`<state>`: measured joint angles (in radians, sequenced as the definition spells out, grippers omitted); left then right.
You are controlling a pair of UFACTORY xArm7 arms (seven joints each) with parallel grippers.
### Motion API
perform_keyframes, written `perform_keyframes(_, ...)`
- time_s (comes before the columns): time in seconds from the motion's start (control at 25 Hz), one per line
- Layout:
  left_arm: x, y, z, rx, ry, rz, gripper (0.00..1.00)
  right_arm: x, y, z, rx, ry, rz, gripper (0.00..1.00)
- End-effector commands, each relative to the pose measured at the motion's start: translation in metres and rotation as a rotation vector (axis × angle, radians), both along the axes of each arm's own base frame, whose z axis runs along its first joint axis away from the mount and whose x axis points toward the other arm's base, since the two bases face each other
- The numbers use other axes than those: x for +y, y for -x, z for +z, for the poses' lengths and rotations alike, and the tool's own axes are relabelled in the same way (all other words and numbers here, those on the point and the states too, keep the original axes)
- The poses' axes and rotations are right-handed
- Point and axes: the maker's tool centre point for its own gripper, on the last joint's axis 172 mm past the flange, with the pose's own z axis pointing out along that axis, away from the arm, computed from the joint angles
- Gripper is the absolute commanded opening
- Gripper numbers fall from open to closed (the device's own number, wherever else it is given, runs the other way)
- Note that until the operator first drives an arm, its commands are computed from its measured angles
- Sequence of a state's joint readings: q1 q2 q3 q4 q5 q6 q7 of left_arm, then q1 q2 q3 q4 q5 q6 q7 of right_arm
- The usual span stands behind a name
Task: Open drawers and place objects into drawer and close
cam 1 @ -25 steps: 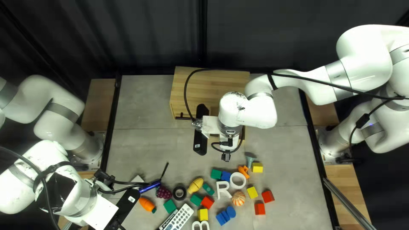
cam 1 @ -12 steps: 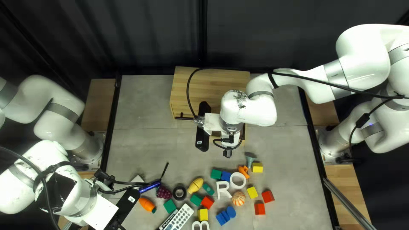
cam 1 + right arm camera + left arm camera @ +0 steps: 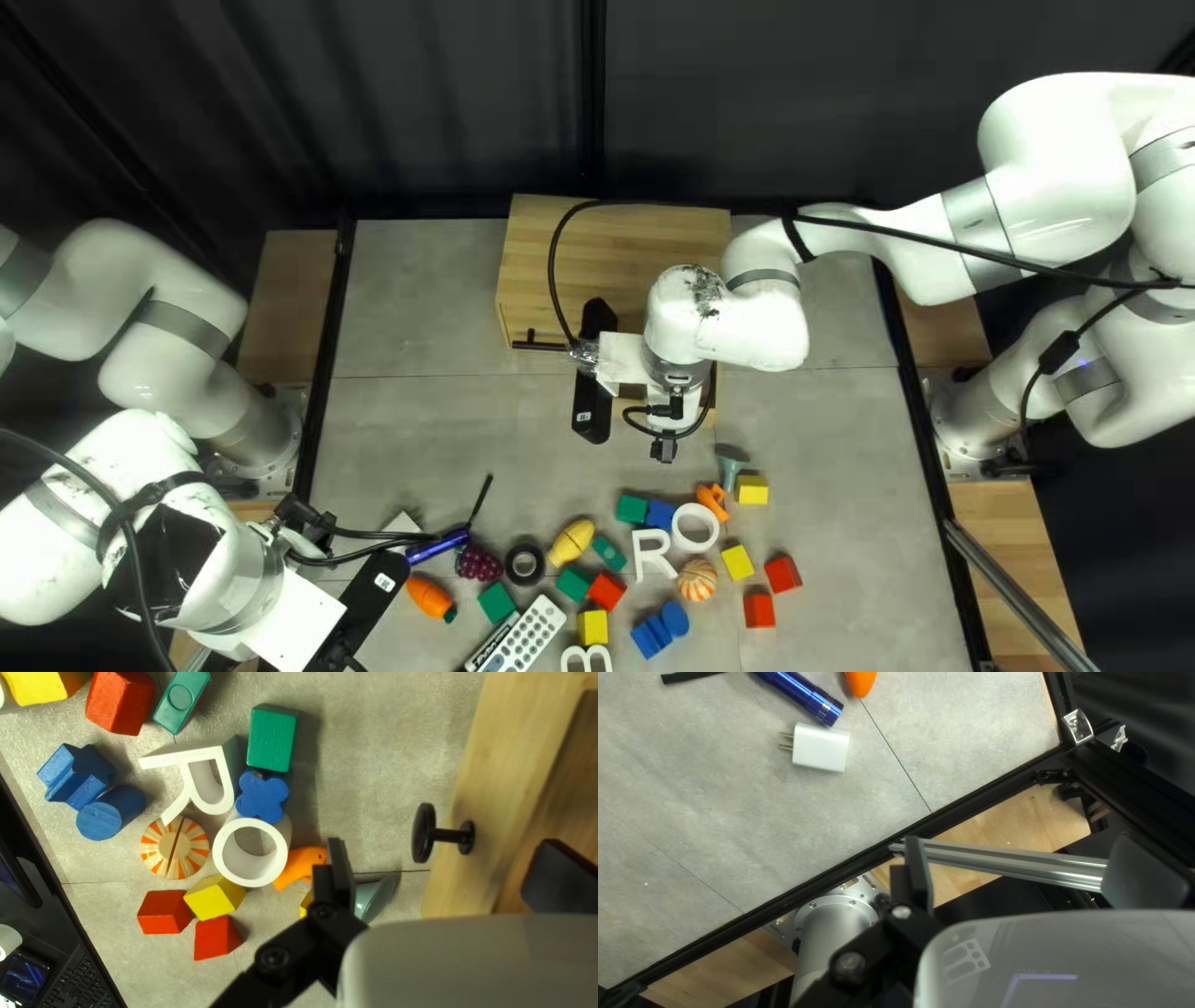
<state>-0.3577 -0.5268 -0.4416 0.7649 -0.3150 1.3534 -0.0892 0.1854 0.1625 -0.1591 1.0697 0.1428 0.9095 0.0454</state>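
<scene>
Behind the surface (image 3: 411, 336) hangs a dark curtain (image 3: 423, 100); at the left, the left tool (image 3: 367, 604) has its two fingers apart, near a blue flashlight (image 3: 436, 548) and a toy carrot (image 3: 431, 599). Next lies a white remote (image 3: 529, 635), and farther back the right tool (image 3: 590, 405), also with fingers apart, is in front of the wooden cabinet (image 3: 623, 249), whose drawer (image 3: 498, 765) stands pulled out. More to the right, the white ring (image 3: 695, 528) and red blocks (image 3: 782, 574) rest on the surface.

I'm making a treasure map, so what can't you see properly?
Cabinet front, top left view: my right arm covers most of it.
Carrot, left wrist view: the edge cuts it off.
White letter nearest the bottom, top left view: edge cuts it.
</scene>
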Motion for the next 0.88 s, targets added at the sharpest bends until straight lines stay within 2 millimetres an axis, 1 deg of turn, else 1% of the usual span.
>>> perform_keyframes(0.04, 0.0, 0.0, 0.0, 0.0, 0.0, 0.0, 1.0, 0.0028, -0.0013, -0.0004, -0.005, -0.007, 0.002, 1.0)
perform_keyframes(0.44, 0.0, 0.0, 0.0, 0.0, 0.0, 0.0, 1.0, 0.0051, -0.0027, -0.0054, -0.004, -0.017, 0.001, 1.0)
perform_keyframes(0.88, 0.0, 0.0, 0.0, 0.0, 0.0, 0.0, 1.0, 0.0104, -0.0032, -0.0026, -0.003, -0.042, 0.008, 1.0)
